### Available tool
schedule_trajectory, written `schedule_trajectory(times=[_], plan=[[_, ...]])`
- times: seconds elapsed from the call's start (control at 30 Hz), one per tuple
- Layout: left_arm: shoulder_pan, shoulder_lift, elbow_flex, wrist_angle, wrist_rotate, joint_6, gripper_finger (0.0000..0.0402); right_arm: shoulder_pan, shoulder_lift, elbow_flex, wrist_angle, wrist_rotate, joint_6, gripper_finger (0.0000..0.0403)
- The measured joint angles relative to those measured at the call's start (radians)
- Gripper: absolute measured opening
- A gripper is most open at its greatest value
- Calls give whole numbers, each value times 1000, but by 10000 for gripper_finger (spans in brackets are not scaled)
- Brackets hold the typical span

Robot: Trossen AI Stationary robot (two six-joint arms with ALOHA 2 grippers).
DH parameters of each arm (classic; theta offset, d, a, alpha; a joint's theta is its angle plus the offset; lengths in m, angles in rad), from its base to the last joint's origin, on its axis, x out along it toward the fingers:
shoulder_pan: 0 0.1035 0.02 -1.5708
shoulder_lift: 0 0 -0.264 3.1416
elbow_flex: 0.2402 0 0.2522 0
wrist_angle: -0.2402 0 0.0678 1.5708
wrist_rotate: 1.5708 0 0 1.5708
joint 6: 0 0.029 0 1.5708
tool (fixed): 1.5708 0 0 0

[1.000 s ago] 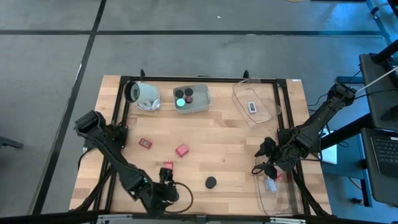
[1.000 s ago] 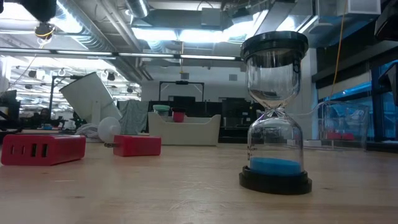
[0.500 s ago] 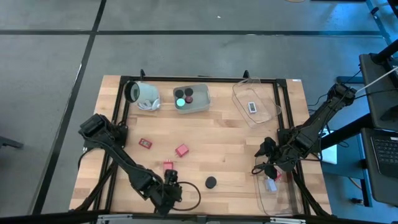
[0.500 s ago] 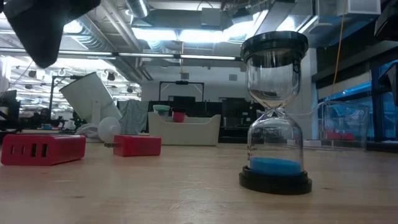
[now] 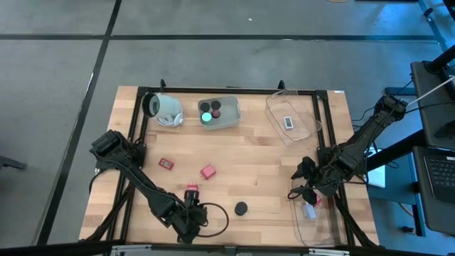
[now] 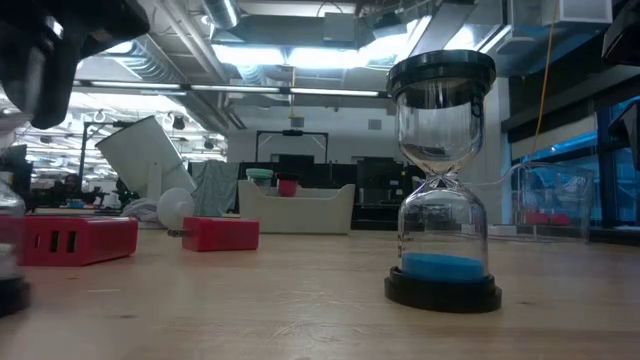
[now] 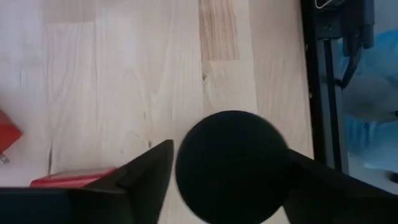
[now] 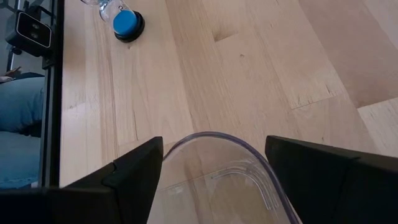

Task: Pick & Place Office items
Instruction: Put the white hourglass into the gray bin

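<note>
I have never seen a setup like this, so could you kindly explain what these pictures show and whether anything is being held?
These are two dark robot arms at a wooden table. One camera looks straight down, one sits at table-top height, and one rides on each wrist. On the table lie small red blocks, a black-capped glass hourglass with blue sand, a white cup on its side, a grey plastic tray holding round caps, and a clear plastic tray. The left gripper, low in the overhead picture, has its fingers open facing the hourglass, apparently not yet gripping it. The right gripper hangs over a second clear tray, fingers open and empty.
</note>
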Motion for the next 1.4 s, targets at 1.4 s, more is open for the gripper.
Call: schedule_trajectory(times=[1.4], plan=[[1021,-85,0,124,-161,288,203,0,0,0,0,0,0,286]])
